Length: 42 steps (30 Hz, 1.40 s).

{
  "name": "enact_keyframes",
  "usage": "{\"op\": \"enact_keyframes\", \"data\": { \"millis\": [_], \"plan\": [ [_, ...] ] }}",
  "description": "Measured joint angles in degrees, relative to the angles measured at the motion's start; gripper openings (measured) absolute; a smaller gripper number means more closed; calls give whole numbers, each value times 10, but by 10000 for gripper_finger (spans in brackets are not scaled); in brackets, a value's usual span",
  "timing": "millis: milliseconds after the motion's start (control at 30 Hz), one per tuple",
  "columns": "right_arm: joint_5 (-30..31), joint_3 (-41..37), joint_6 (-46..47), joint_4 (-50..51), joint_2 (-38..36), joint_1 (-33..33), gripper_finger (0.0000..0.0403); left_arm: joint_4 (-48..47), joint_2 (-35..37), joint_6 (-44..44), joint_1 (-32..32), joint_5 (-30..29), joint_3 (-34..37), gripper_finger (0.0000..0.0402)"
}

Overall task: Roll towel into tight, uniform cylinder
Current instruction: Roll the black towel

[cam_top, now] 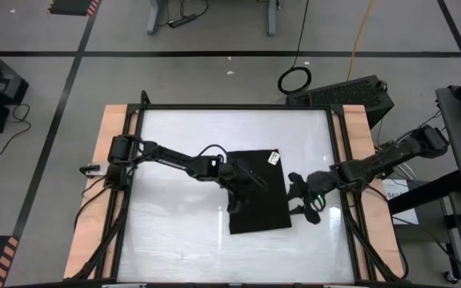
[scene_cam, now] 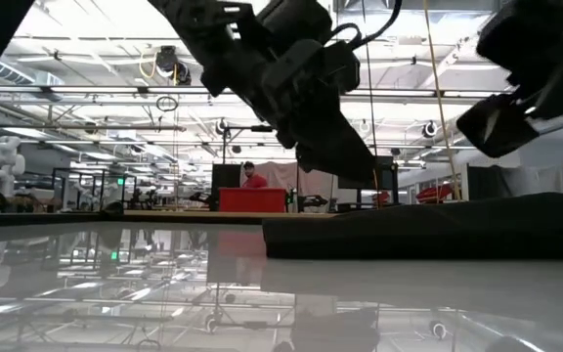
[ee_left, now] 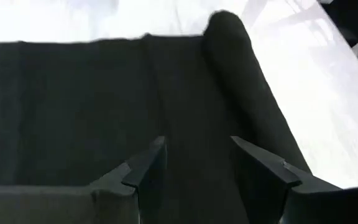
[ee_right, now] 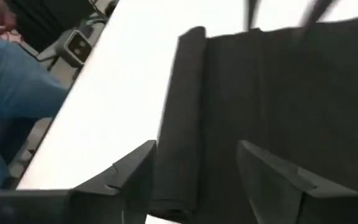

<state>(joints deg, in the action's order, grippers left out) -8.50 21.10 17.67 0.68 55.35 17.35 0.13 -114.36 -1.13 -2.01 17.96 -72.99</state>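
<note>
High view: towel (cam_top: 256,192), limp cloth with one edge rolled, wants pinching at that roll just ahead of released right gripper (cam_top: 304,197); left gripper (cam_top: 250,181) spread, empty above it.

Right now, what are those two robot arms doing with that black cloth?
They are rolling up a black towel on the white table. One edge, the front one, is already curled into a thin roll; the rest lies flat. The left gripper hangs over the flat part with jaws open, holding nothing. The right gripper hovers near the rolled edge, jaws open.
</note>
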Motion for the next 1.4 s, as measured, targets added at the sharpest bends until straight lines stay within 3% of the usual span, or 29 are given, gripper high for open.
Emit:
{"op": "enact_keyframes", "data": {
  "millis": [233,533,667,1000,1400],
  "plan": [
    [85,0,24,-10,6,101,211,31,-28,0,16,33,0,180],
    [163,0,42,-55,82,187,211,52,-53,-2,29,54,0,180],
    [203,0,43,-68,113,201,211,56,-55,-1,32,55,0,180],
    [207,0,57,-97,195,212,211,52,-73,-16,44,55,-1,180],
    [257,1,101,-96,257,214,195,34,-86,-15,46,56,-1,180]
  ]
}}
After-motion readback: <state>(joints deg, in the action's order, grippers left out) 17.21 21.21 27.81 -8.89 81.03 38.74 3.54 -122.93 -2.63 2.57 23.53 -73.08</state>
